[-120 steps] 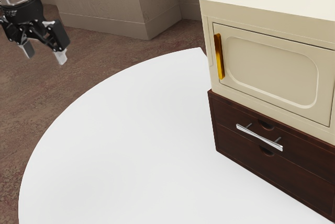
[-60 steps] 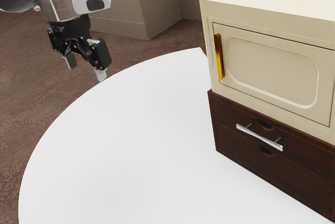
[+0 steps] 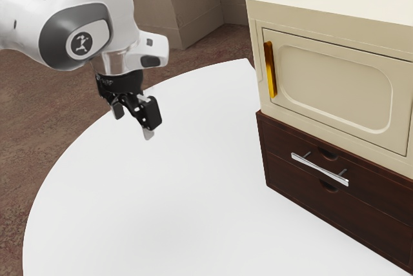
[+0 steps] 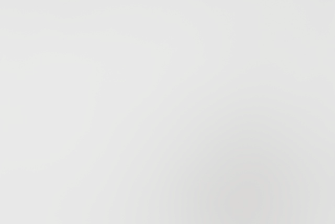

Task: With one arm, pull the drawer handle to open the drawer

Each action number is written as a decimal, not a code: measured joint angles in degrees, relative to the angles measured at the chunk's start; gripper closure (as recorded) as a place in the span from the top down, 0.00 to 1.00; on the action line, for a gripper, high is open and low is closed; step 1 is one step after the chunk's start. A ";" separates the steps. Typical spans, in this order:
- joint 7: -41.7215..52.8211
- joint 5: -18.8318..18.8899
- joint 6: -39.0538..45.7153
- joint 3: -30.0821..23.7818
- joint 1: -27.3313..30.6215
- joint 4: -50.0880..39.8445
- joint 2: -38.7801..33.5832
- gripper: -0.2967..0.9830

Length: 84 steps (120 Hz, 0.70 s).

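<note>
Gripper (image 3: 133, 124) has fingers apart, holds nothing. Silver handle (image 3: 320, 169) sits on front of dark drawer (image 3: 282, 142), well away. Best go slow, line fingers up around bar, squeeze, pull straight out.

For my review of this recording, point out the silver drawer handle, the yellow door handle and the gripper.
Silver drawer handle (image 3: 320, 169), exterior view: middle of its bar.
Yellow door handle (image 3: 271, 70), exterior view: middle of its length.
Gripper (image 3: 133, 123), exterior view: midway between its fingertips.
</note>
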 joint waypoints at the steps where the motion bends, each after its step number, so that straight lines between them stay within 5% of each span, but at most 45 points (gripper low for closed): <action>1: 0.11 0.03 0.24 0.01 -0.17 -0.09 -0.02 0.77; 14: 1.42 0.18 2.67 -0.36 -1.59 -0.59 -0.12 0.77; 42: 4.55 0.10 7.70 -9.16 6.81 -5.35 -0.60 0.77; 84: 13.13 1.30 24.75 -9.93 2.61 -14.56 -2.70 0.77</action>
